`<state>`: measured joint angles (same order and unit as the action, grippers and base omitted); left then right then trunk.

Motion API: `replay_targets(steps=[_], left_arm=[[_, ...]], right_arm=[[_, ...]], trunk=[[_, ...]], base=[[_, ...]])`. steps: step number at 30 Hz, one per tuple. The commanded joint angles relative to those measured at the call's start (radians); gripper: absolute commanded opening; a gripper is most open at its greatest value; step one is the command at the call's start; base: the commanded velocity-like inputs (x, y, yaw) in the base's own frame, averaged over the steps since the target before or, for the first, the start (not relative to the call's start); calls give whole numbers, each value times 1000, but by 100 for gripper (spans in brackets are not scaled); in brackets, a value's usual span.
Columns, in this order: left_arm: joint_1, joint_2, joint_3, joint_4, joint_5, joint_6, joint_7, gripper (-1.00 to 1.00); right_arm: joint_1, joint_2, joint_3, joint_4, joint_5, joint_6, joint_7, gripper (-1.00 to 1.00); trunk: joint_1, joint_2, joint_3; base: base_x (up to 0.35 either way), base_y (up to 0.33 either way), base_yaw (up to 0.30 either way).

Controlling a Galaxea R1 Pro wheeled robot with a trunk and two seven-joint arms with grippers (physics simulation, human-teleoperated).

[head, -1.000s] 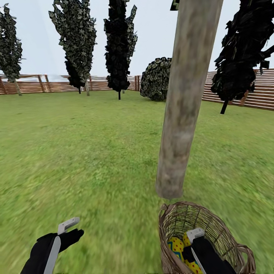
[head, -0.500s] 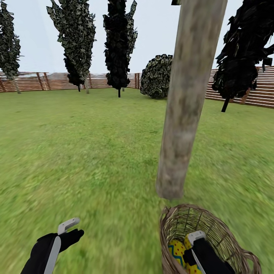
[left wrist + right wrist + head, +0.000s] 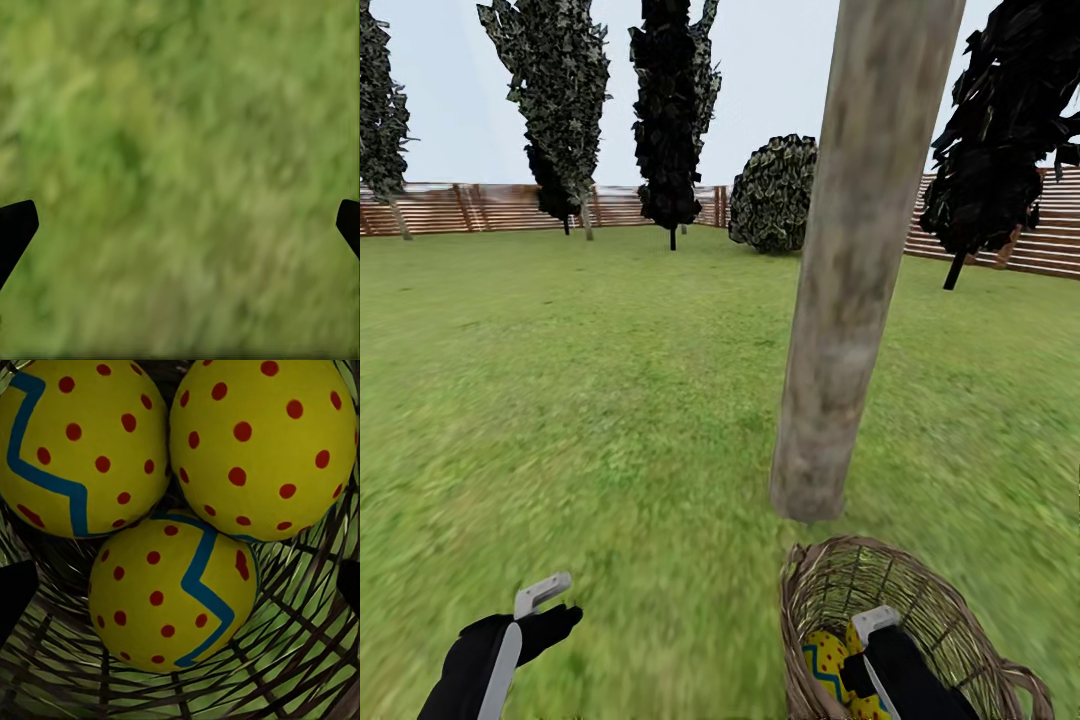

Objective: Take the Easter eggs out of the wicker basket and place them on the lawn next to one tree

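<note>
At the lower right of the head view, the wicker basket (image 3: 905, 625) is seen on the lawn (image 3: 590, 400), its far rim just short of the foot of the tree (image 3: 840, 300), whose thick grey-tan trunk rises to the top edge of the frame. The right gripper (image 3: 875, 625) is lowered inside the basket, above the Easter eggs (image 3: 825, 660), which are partly covered by the arm. In the right wrist view all three eggs (image 3: 176, 592) are shown packed together at the bottom of the weave, touching one another, with only dark fingertip corners (image 3: 15, 592) at the far side edges; the jaws are spread wide and nothing is gripped.

At the lower left of the head view the left gripper (image 3: 545, 600) is held over bare grass, well apart from the basket. In the left wrist view its dark tips (image 3: 15, 229) sit at opposite edges of the frame over blurred grass (image 3: 180, 172), so the jaws are wide apart and empty.

Open lawn stretches across the left and centre of the head view, unobstructed up to the slatted fence (image 3: 490, 205). Narrow dark trees (image 3: 670, 110) and a round bush (image 3: 772, 195) stand along that far edge
</note>
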<state>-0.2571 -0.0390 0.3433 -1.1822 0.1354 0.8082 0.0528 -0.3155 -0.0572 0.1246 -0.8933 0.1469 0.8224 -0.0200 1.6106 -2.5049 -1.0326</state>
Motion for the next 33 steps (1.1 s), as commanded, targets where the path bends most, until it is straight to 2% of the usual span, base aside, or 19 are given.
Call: replay_targets(steps=[1, 33], left_arm=[[-1, -1, 2, 1, 10, 5, 6, 100], [-1, -1, 3, 6, 14, 3, 6, 100]], right_arm=[[-1, -1, 4, -1, 2, 5, -2, 100], [-1, -1, 3, -21, 2, 0, -1, 100]], trunk=[[0, -1, -5], [15, -8, -129]], base=[[0, 0, 0], [0, 0, 0]])
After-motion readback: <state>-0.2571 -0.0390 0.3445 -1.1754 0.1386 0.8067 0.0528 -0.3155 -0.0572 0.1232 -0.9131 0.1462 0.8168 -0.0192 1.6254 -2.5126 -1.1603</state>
